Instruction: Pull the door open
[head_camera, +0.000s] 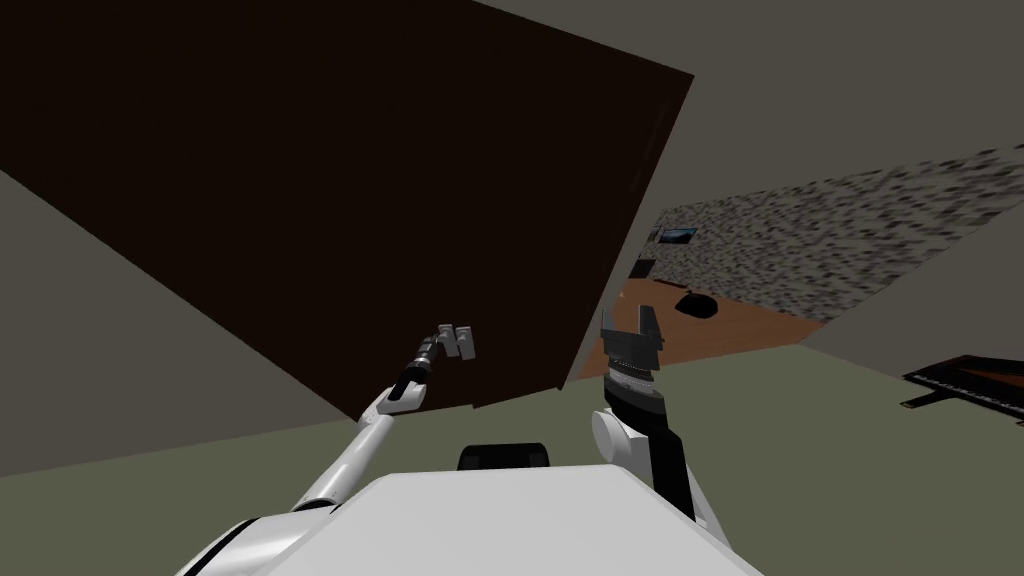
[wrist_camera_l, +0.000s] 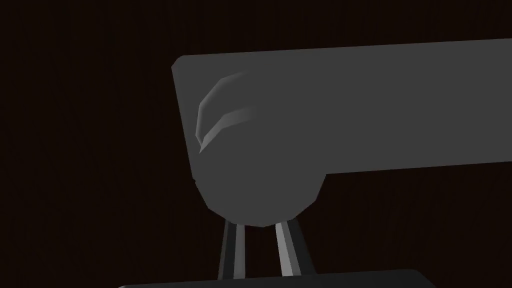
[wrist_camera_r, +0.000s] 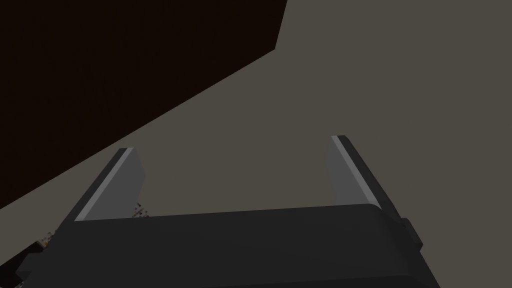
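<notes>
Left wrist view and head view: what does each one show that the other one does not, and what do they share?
Left wrist view: the grey lever handle close up, with the left gripper closed narrowly at its round end. Head view: the right gripper open beside the door at its free edge, and the gap past it to a wooden floor and a speckled wall. Both: the dark brown door with the left gripper at it.

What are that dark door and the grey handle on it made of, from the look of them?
The door: very dark brown, flat and matt with faint grain and no shine showing; painted or stained wood perhaps, but the look leaves it open. The handle: plain mid-grey lever with a rounded end and a pale curved glint there; dull metal or plastic, cannot tell which.
</notes>
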